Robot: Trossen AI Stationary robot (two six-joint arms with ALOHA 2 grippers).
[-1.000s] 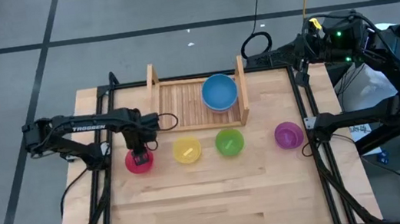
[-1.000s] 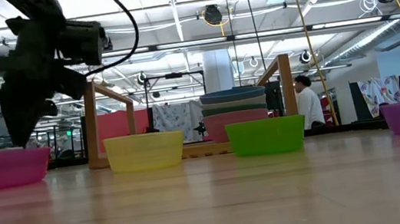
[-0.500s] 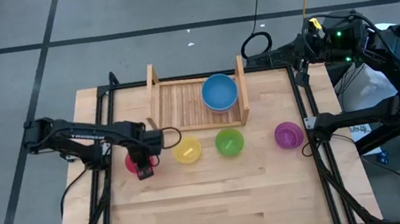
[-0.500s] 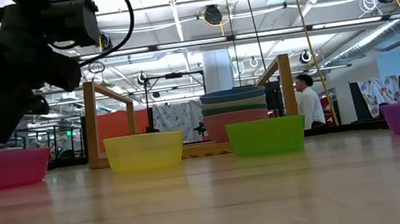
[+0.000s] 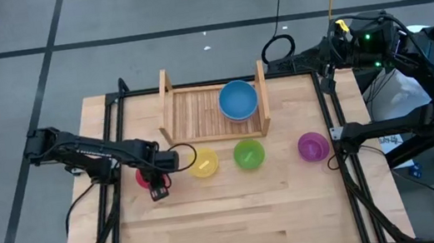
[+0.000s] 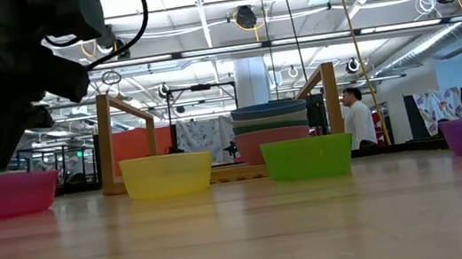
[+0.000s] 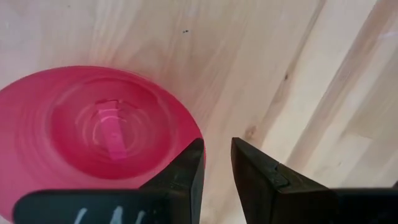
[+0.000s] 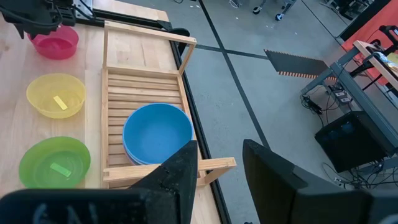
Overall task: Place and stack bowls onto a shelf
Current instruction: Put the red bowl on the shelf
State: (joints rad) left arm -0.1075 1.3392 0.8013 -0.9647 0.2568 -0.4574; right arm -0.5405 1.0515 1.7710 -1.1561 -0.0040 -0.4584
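Left claw (image 5: 159, 193) hovers over the near rim of the pink bowl (image 5: 145, 177) at the left end of the row, jaws parted by a narrow gap, gripping nothing. In the wrist view the rim sits just off the finger (image 7: 186, 171), not between the two.

Risks:
- Gap is slim. If it drops as lined up, a fingertip lands on the rim rather than straddling it, and the bowl tips or skids on the tabletop (image 5: 238, 219).
- Yellow bowl (image 5: 202, 163) sits just beside pink; a skid could knock it.
- Thin plastic wall: a one-sided pinch could slip mid-carry.

Shelf (image 5: 199, 114) already holds a stack on its right half, blue bowl (image 5: 238, 99) on top; left half is bare slats. Green (image 5: 248, 153) and purple (image 5: 312, 146) bowls wait in the row.

Right claw (image 8: 217, 168) is parked high by the back edge, parted, empty.
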